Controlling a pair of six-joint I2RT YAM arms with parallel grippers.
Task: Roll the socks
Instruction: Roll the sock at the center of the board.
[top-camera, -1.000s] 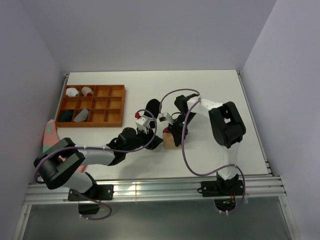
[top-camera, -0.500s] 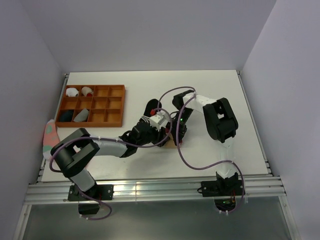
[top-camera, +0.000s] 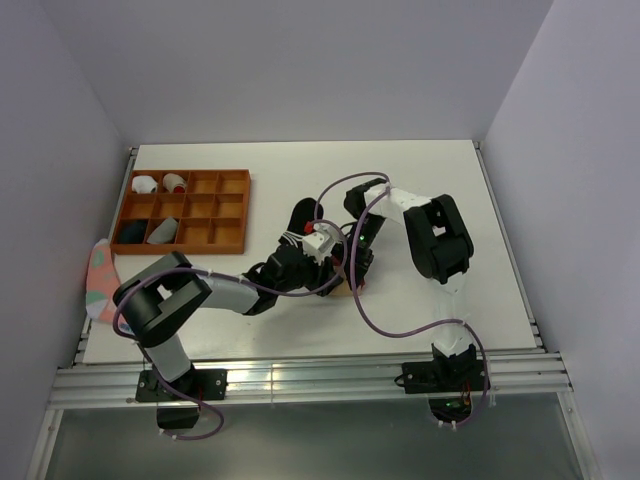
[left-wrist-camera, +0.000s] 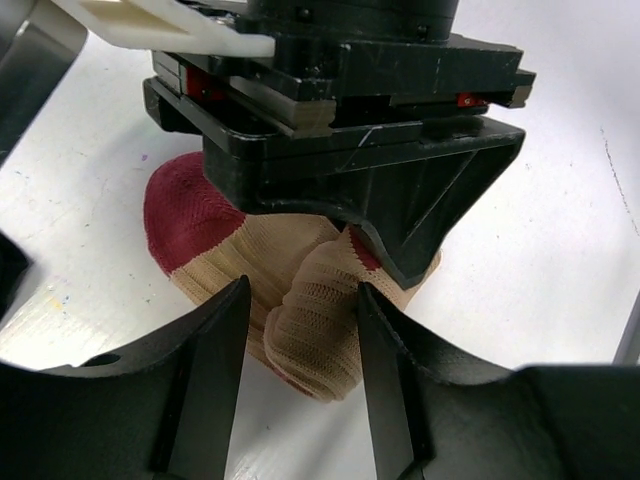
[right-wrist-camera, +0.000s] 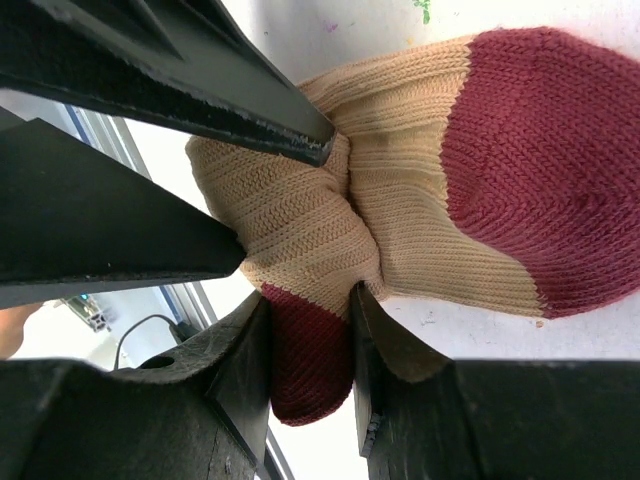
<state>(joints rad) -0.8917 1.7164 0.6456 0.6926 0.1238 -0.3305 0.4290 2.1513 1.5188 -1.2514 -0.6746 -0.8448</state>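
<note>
Left arm (top-camera: 225, 292) has swung in; left gripper (left-wrist-camera: 300, 300) part open astride tan sock (left-wrist-camera: 215, 245) roll, 5 o'clock of table (top-camera: 430, 180) centre; right gripper (right-wrist-camera: 310, 300) pinches fold; early release risks unrolling.

The compartment tray (top-camera: 228, 208) sits at the far left of the worktop (top-camera: 440, 180). Rolled bundles (top-camera: 145, 183) lie in it: two in the far row's two leftmost compartments and two in the near row's two leftmost. Nearer than the tray, a loose sock (top-camera: 100, 275) lies over the worktop's left edge.

Near the middle, the bunched sock (left-wrist-camera: 215, 250) lies on the worktop between my arms. Its fold stands between the fingers of my left end effector (left-wrist-camera: 300, 310), and another part sits between the fingers of my right end effector (right-wrist-camera: 305, 320). A second sock (top-camera: 303, 213) lies just behind them.
</note>
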